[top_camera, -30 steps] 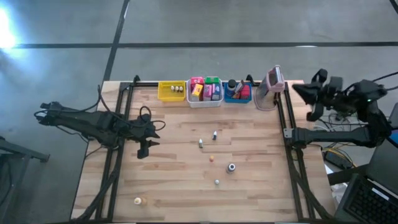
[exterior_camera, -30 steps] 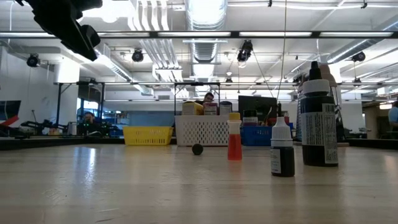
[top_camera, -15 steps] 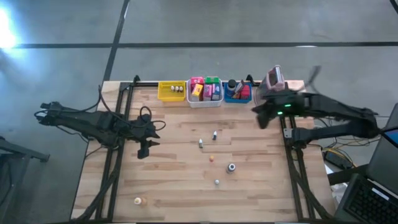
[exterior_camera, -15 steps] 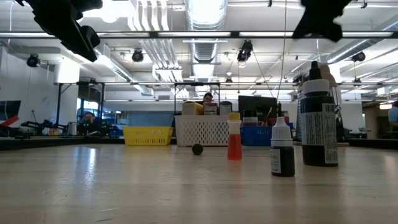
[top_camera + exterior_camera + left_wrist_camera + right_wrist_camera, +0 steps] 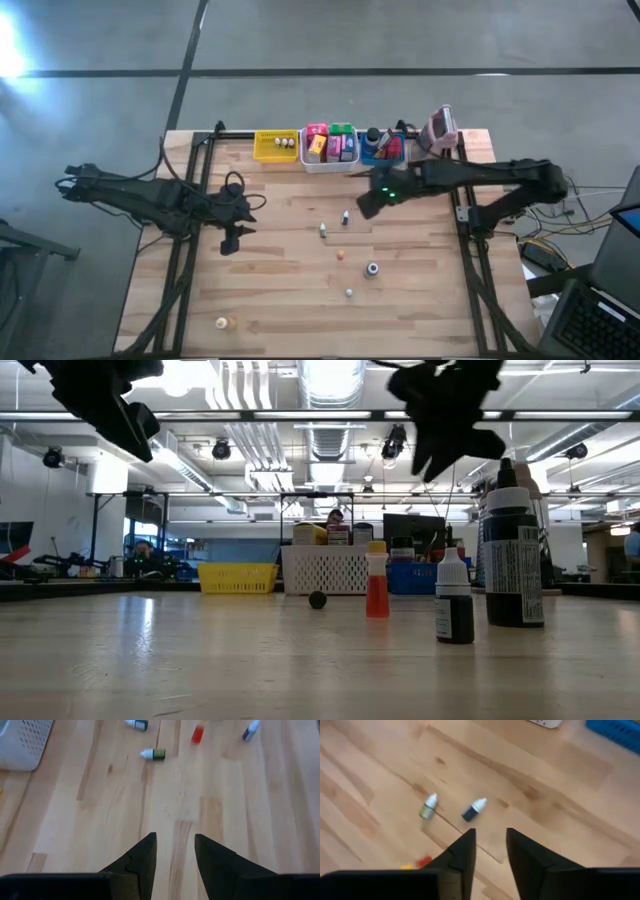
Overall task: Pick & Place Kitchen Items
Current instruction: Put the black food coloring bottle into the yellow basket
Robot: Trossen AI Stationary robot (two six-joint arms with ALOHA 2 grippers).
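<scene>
Risk lies in small bottles toppling. From above, we see the right pincer (image 5: 364,205), slightly spread and empty, hovering at one o'clock of a dark bottle (image 5: 346,216) near the tabletop (image 5: 280,290) centre. A green bottle (image 5: 323,231) lies just beside, at seven o'clock. A clumsy descent could knock either rolling. The left pincer (image 5: 231,243) waits at nine o'clock, spread, empty.

Bottles (image 5: 345,217) mid-table (image 5: 290,290); bins (image 5: 329,146) along back edge.
</scene>
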